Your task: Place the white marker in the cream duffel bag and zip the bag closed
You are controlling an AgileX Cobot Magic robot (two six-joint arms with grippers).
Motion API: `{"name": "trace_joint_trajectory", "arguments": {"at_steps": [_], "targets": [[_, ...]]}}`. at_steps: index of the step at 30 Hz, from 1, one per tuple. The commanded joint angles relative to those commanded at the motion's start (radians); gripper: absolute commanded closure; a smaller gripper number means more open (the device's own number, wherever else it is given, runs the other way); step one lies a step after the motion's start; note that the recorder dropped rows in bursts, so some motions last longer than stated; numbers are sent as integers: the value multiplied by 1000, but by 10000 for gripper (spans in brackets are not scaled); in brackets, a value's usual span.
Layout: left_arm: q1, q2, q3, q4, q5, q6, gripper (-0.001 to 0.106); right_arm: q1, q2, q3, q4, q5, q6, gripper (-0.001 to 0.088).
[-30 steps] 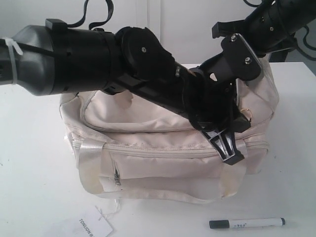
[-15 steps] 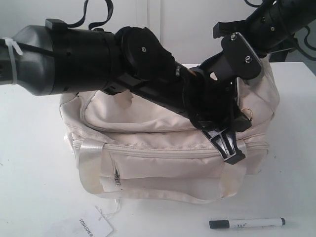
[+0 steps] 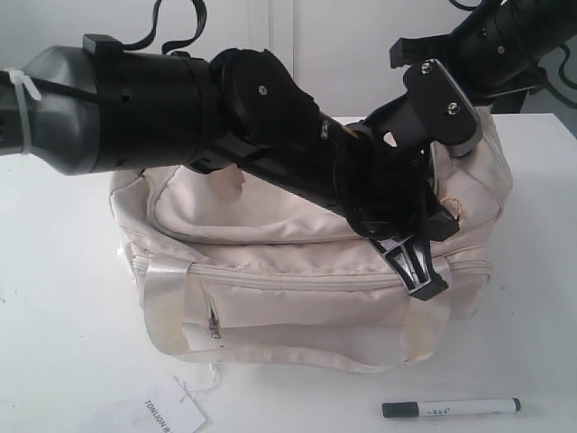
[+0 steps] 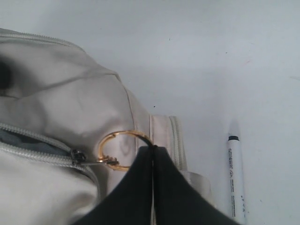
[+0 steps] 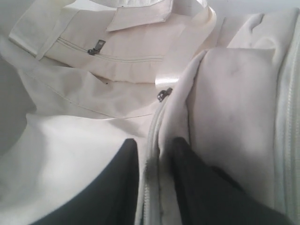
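The cream duffel bag (image 3: pixel 288 262) stands mid-table with its top zipper partly open at the right end. My left gripper (image 4: pixel 153 149) is shut on the gold ring pull (image 4: pixel 117 138), which hangs from the zipper slider (image 4: pixel 77 156). My right gripper (image 5: pixel 152 150) is on the bag's top with its jaws apart. A fold of the bag's zipper edge (image 5: pixel 154 187) lies between the two fingers. The white marker (image 3: pixel 451 408) lies on the table in front of the bag's right end, and the left wrist view also shows the marker (image 4: pixel 236 178).
A white paper hang tag (image 3: pixel 171 417) on a string lies at the table's front edge, left of the marker. Both black arms cross above the bag's right half. The bag's shiny front handle (image 3: pixel 167 307) droops toward the table.
The right arm's wrist has crept slightly to the right, and the bag's right end sits about as before. The left arm and the marker have not moved.
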Motion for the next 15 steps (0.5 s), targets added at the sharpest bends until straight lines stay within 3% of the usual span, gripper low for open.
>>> {"name": "trace_joint_trajectory", "arguments": {"at_steps": [5,15], "targets": [[0,0,0,0,0,0,1053,0,-37,0,0,28,0,608],[0,0,0,0,0,0,1053,0,-48,0,0,178,2,471]]}}
